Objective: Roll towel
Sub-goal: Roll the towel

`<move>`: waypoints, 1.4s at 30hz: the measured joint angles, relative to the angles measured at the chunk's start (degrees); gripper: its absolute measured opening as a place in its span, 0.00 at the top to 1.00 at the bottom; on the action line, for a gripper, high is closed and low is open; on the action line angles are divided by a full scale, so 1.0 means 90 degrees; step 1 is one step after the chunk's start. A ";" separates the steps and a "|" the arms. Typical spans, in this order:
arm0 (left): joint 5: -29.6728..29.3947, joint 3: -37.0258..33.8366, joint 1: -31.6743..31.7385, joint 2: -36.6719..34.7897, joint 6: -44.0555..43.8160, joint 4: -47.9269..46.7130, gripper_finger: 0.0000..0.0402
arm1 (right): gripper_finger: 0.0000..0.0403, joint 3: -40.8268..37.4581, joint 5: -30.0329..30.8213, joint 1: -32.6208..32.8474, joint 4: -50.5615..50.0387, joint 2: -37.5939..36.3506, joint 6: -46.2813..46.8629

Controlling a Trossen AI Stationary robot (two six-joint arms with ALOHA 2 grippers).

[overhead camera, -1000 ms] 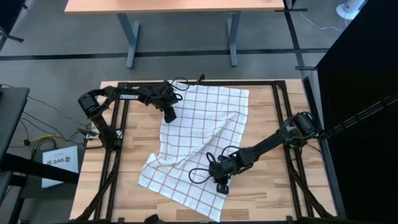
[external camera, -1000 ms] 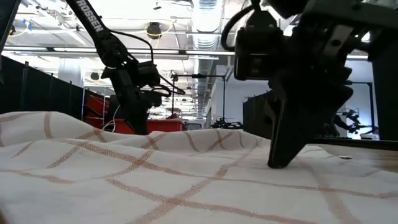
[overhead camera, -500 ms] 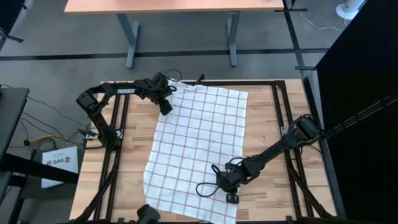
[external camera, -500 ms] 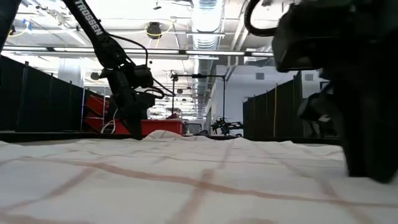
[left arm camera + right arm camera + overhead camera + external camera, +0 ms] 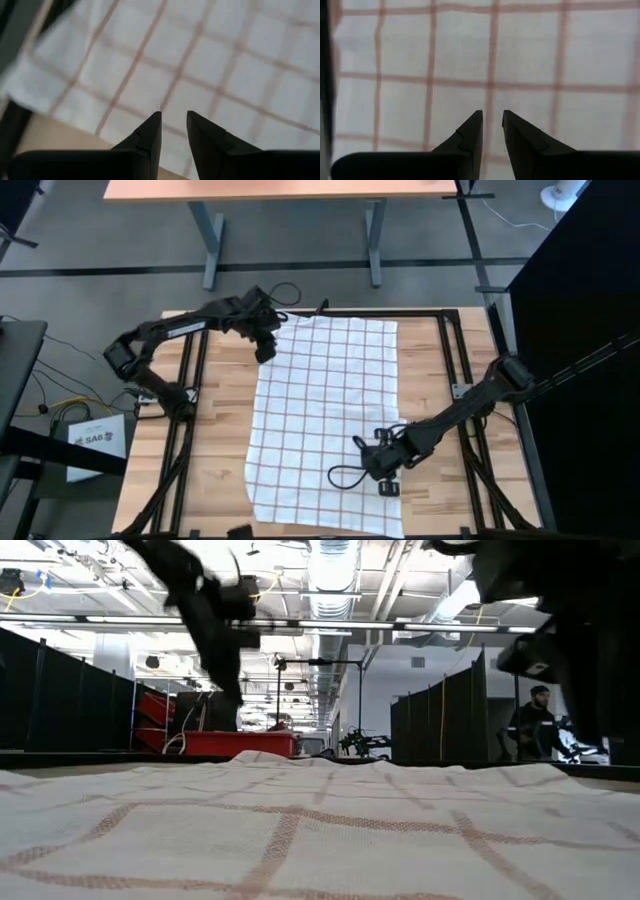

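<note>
So far your towel (image 5: 325,420) lies spread flat on the surface (image 5: 215,470), with no roll started yet. Your left end effector (image 5: 265,352) sits at its far left corner, your right end effector (image 5: 388,485) at its near right edge; both have fingers slightly apart, holding nothing.

Bright, even daylight fills the high view, with only soft shadows under the arms on the towel (image 5: 325,415). In the low view, ceiling lights (image 5: 330,560) glare white and both arms go to dark silhouettes against them. The left wrist view is smeared with motion blur, and the towel's grid looks soft in both wrist views.
</note>
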 joint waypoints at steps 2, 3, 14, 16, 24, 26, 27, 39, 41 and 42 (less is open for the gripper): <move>0.0002 0.0336 -0.0378 -0.0341 0.0047 -0.0501 0.81 | 0.84 -0.0008 0.0000 0.0030 -0.0266 -0.0143 0.0033; -0.0018 0.0481 -0.0581 -0.0499 0.0042 -0.0741 0.81 | 0.84 -0.0015 -0.0003 0.0049 -0.0348 -0.0207 0.0059; -0.0932 0.0921 -0.4754 -0.1319 -0.2719 -0.2898 0.81 | 0.81 0.0012 -0.0025 0.0912 0.0148 -0.0605 0.0925; -0.1066 0.0918 -0.5683 -0.1241 -0.3786 -0.2677 0.79 | 0.79 0.0010 -0.0025 0.1143 0.0194 -0.0599 0.1284; -0.1385 0.0921 -0.8487 -0.0117 -0.7399 -0.0857 0.72 | 0.61 0.0012 -0.0027 0.2009 0.0606 -0.0585 0.2032; -0.1405 0.1072 -0.8907 0.0398 -0.7912 -0.0496 0.73 | 0.58 0.0012 -0.0025 0.2084 0.0590 -0.0575 0.2028; -0.1406 0.1274 -0.9103 0.0692 -0.8061 -0.0459 0.74 | 0.56 0.0012 -0.0025 0.2101 0.0621 -0.0575 0.2035; -0.2273 0.4129 -1.0118 0.3428 -0.6994 -0.2656 0.79 | 0.58 0.0047 0.0231 0.1965 0.0885 -0.0475 0.2495; -0.2273 0.4115 -1.0130 0.3625 -0.6921 -0.2693 0.80 | 0.58 0.0116 0.0286 0.1907 0.1043 -0.0322 0.2529; -0.2271 0.4101 -1.0130 0.3708 -0.6912 -0.2707 0.80 | 0.58 0.0183 0.0305 0.1911 0.1026 -0.0236 0.2532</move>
